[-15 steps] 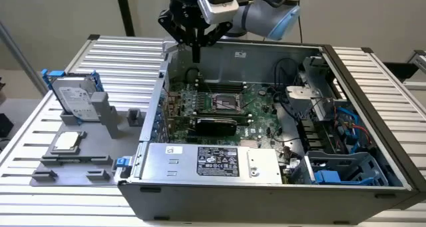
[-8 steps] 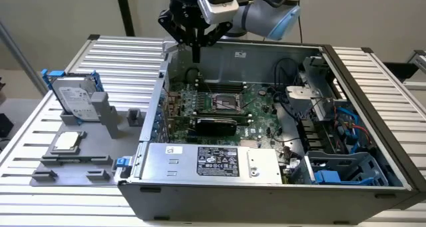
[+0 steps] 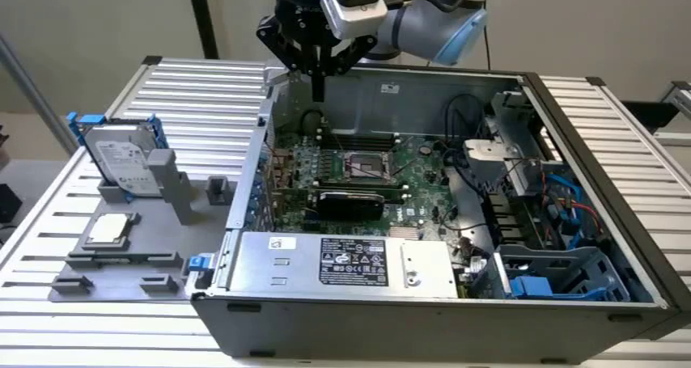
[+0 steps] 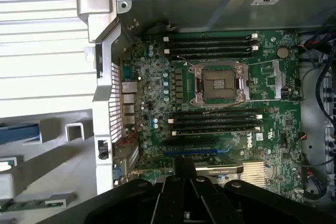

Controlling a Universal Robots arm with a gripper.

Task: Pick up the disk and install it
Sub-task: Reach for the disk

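Disk (image 3: 121, 159) leans in its grey stand (image 3: 178, 194) well clear of my fingers (image 3: 320, 81), which look pinched together and empty over the open case (image 3: 410, 89), so I judge swinging across could clip the case wall.

Pincer (image 3: 320, 95) (fingers together) hangs above open case (image 3: 432, 336).

1. Motherboard (image 4: 273, 124): white lettering, turned sideways, appears to read "DELL".
2. Power-supply box (image 3: 345, 263): black-and-white label with small round marks; its print is unreadable.
3. Disk (image 3: 121, 159): white printed label, text illegible.
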